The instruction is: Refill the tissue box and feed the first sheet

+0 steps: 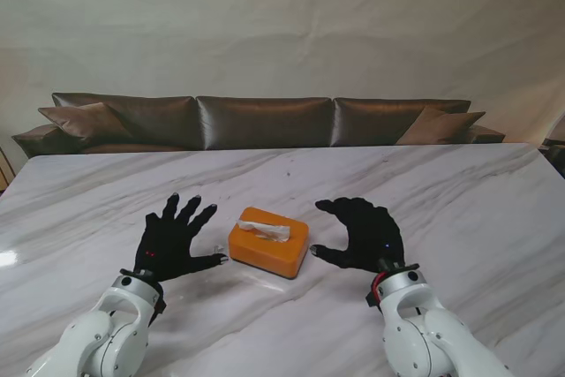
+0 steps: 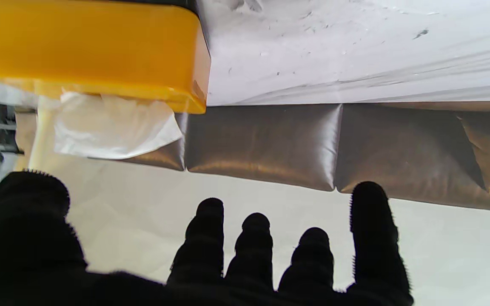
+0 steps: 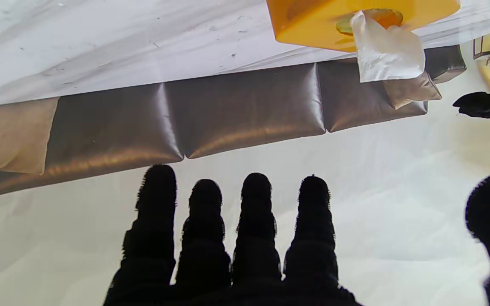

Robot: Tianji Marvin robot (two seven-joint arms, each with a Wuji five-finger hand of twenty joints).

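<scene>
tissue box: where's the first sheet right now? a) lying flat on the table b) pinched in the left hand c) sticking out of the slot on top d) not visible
c: a white sheet pokes out of the orange tissue box top, with both hands open beside it.

Brown sofa [image 1: 265, 121] against pale wall [image 1: 282, 15]

2 glossy white, rounded arm housings; black wrist collars; 5-fingered hands, left hand [image 1: 170, 240] and right hand [image 1: 364, 234], in black ribbed fabric; red wire at right wrist.
</scene>
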